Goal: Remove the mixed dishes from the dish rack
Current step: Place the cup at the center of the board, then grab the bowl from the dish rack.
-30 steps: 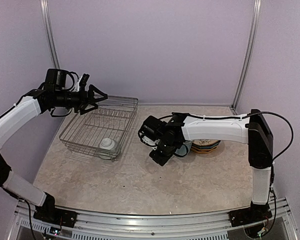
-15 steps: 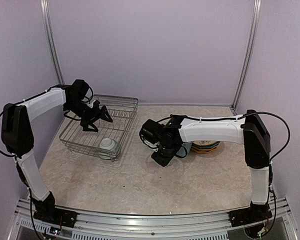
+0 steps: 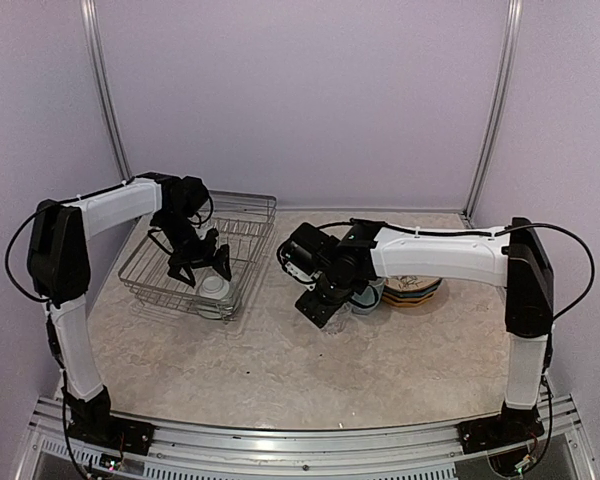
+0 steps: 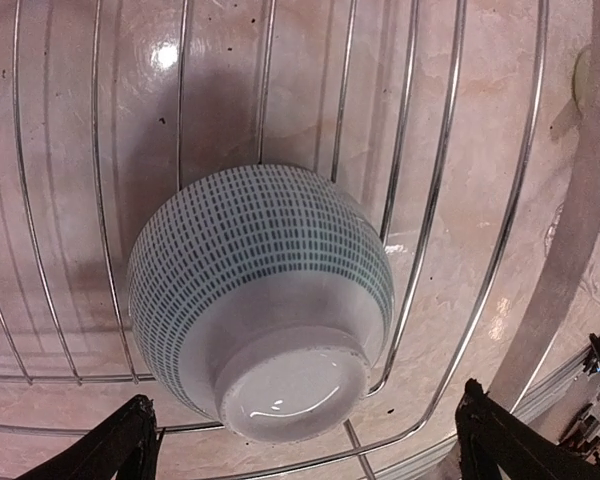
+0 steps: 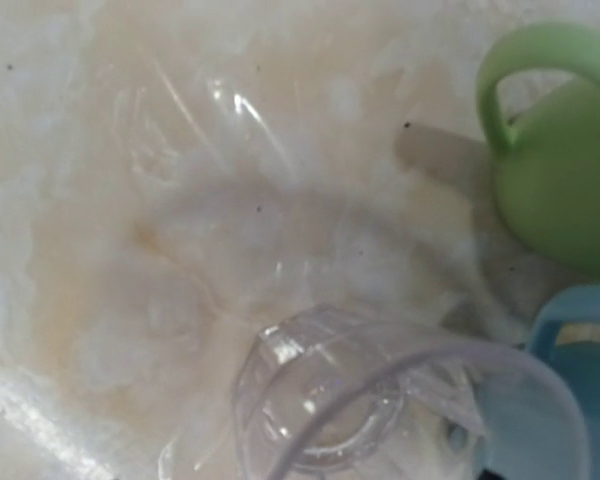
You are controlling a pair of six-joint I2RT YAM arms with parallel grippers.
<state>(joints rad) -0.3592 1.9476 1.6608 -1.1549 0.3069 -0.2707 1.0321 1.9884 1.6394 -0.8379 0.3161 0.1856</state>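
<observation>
Left wrist alone shows blue dashes on the cup.

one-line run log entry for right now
left gripper: open, over small white cup in dish rack | right gripper: above clear glass beside light green mug, jaws unclear

Soft even overhead light; glare on table, small white cup; right wrist view blurred.
</observation>
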